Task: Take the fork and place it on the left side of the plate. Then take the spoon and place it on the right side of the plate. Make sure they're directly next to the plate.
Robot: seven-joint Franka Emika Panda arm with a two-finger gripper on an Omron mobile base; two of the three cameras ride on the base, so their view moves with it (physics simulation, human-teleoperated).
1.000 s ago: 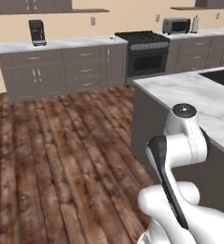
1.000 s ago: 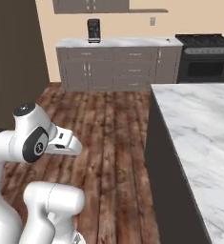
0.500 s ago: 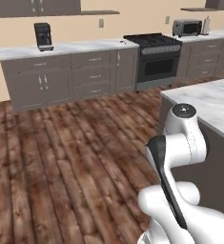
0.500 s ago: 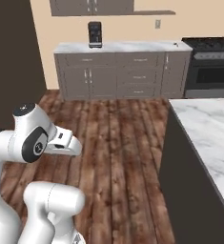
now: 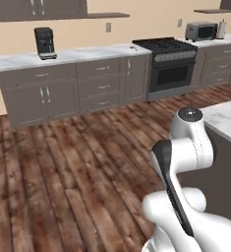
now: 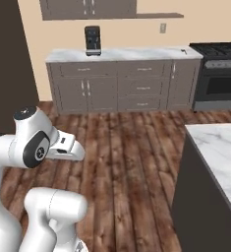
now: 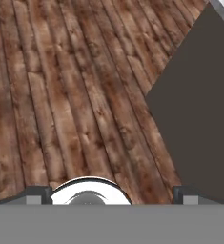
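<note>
Left base view: wood floor (image 5: 63, 172), grey cabinets (image 5: 72, 88) under a marble counter, a black coffee maker (image 5: 44, 43), a stove (image 5: 168, 64), a microwave (image 5: 200, 31); no writing readable. Right base view: a marble island (image 6: 217, 157) at right. Hand view: the gripper (image 7: 111, 194) has its jaws spread wide over the floor, holding nothing; the island's dark side (image 7: 199, 114) stands at right.

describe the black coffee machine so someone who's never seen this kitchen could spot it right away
Look at the long run of grey cabinets against the tan back wall, left of the black stove. On their marble counter, near the left end, stands the coffee machine: a small, upright black box, the only appliance on that stretch.
</note>
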